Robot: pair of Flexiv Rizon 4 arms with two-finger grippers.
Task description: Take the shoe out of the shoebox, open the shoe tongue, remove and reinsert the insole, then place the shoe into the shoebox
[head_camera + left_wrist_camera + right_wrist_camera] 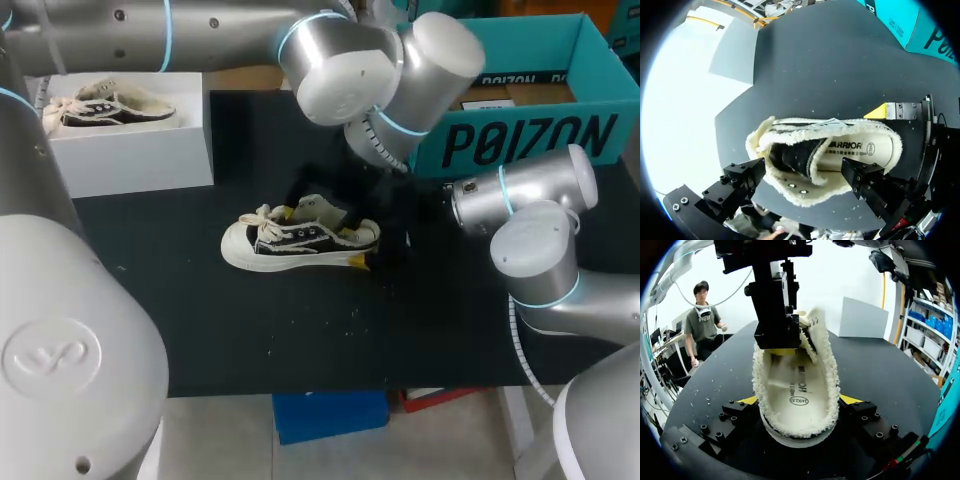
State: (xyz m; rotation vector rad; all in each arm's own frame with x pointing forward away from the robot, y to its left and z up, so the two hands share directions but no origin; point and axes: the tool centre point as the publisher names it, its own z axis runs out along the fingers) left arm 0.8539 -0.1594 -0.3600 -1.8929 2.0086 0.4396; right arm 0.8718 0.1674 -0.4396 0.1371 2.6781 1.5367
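Note:
A small black-and-white sneaker (298, 240) with fleece lining lies on its sole in the middle of the black table (200, 330), toe to the left. In the right wrist view its heel (799, 405) sits between my right gripper's (799, 400) yellow tips, which press on both sides. My left gripper (802, 175) hangs over the shoe's mouth, wide open, its black fingers (742, 177) straddling the fleece collar. The printed insole (860, 146) shows inside the shoe, and the black tongue (792, 155) lies down in the opening. One left finger stands in the opening by the tongue in the right wrist view.
A white shoebox (130, 155) holding a second sneaker (105, 108) stands at the back left. A teal box (530, 140) stands open at the back right, close behind my right arm (520, 200). My left arm (340, 60) crosses over the table's back.

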